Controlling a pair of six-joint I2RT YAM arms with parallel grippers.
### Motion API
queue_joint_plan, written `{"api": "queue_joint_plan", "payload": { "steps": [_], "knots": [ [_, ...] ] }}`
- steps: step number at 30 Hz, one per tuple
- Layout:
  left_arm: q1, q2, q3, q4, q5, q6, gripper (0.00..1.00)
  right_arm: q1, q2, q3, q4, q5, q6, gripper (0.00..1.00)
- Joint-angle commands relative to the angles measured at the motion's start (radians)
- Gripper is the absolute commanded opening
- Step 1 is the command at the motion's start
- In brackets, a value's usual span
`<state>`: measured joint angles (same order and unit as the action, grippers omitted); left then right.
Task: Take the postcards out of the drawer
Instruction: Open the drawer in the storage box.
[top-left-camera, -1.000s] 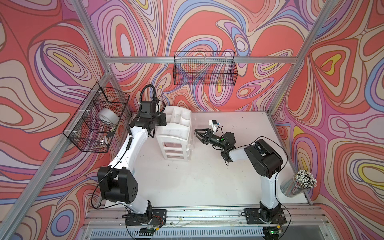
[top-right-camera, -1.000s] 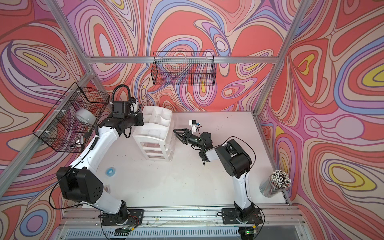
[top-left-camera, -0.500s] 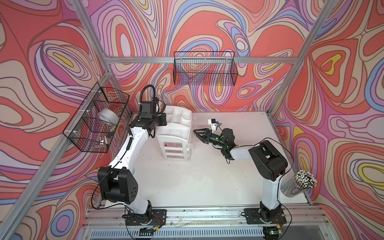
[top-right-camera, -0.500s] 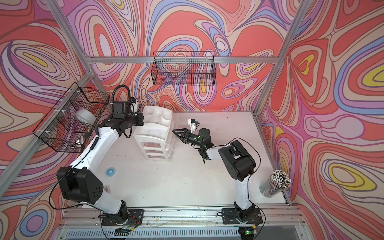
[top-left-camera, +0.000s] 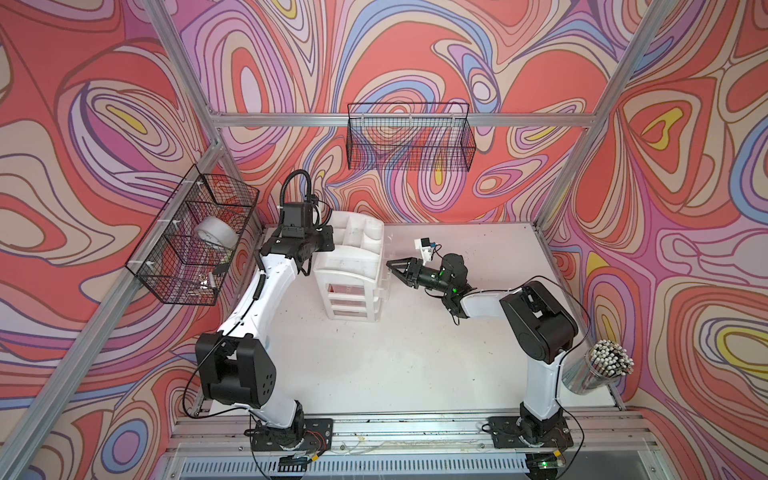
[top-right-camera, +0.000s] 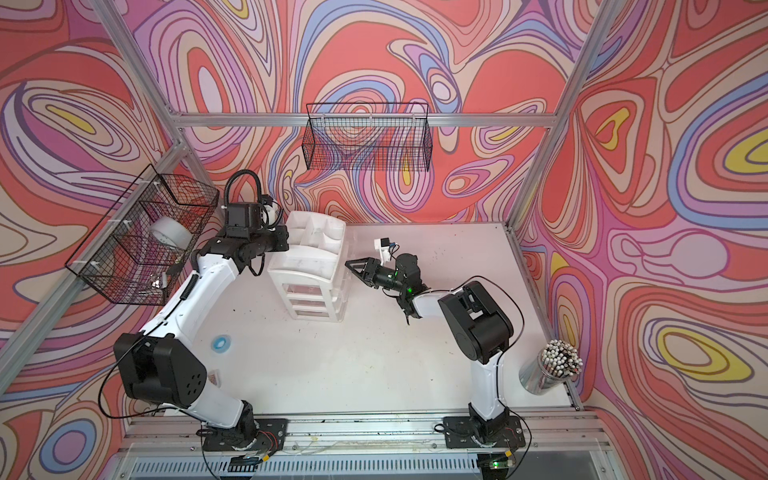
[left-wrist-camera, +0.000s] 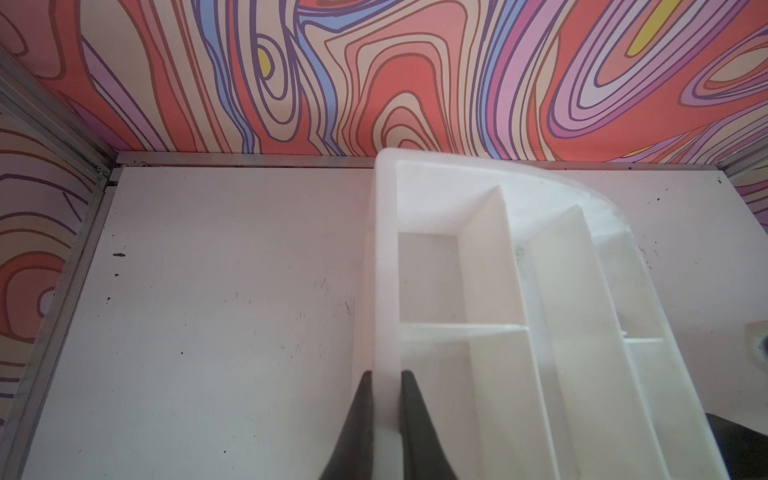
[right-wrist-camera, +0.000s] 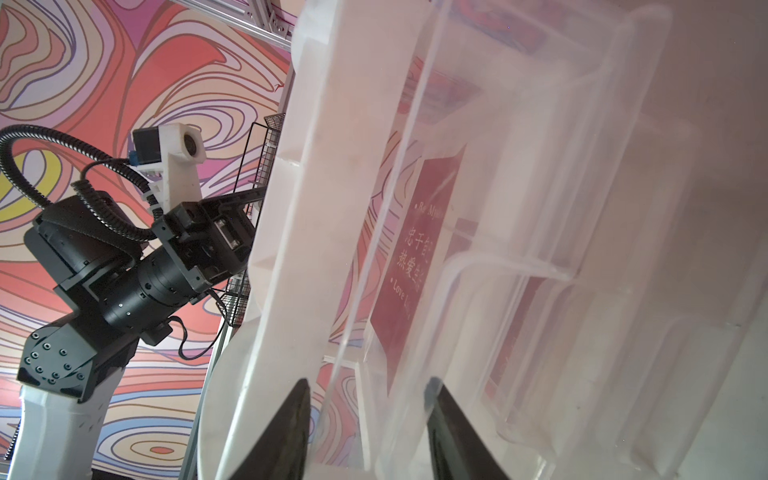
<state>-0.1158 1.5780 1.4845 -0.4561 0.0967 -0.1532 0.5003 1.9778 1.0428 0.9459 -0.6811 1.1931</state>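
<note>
A white drawer unit (top-left-camera: 350, 266) (top-right-camera: 308, 266) stands at the back left of the table, with clear drawers. My left gripper (left-wrist-camera: 386, 374) (top-left-camera: 331, 240) is shut on the side wall of the unit's top organiser tray (left-wrist-camera: 384, 270). At the unit's right side, my right gripper (right-wrist-camera: 370, 386) (top-left-camera: 390, 264) (top-right-camera: 350, 263) is open, and its fingers straddle the front edge of a clear drawer (right-wrist-camera: 519, 257). A red postcard (right-wrist-camera: 417, 253) with white lettering lies inside that drawer. A red tint shows through the top drawer (top-left-camera: 351, 287).
A wire basket (top-left-camera: 191, 237) holding a tape roll (top-left-camera: 216, 232) hangs on the left wall. Another wire basket (top-left-camera: 409, 137) hangs on the back wall. A cup of pens (top-left-camera: 598, 370) stands at the front right. A small blue ring (top-right-camera: 220, 344) lies near the left arm.
My right gripper has stayed by the drawer unit's side, and its jaws have narrowed. The left gripper has kept its hold on the tray wall.
</note>
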Motion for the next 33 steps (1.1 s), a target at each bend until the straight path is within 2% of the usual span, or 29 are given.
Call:
{"api": "queue_joint_plan", "payload": {
  "steps": [1,8,33],
  "knots": [
    [0.010,0.033,-0.050,-0.055,-0.053,0.029,0.00,-0.003,-0.023,0.023,-0.013,-0.017,-0.057,0.43],
    [0.010,0.022,-0.052,-0.054,-0.060,0.032,0.00,-0.010,-0.065,0.025,-0.102,-0.016,-0.115,0.42],
    [0.010,0.001,-0.058,-0.054,-0.089,0.030,0.00,-0.123,-0.174,-0.082,-0.199,-0.075,-0.152,0.40]
  ]
}}
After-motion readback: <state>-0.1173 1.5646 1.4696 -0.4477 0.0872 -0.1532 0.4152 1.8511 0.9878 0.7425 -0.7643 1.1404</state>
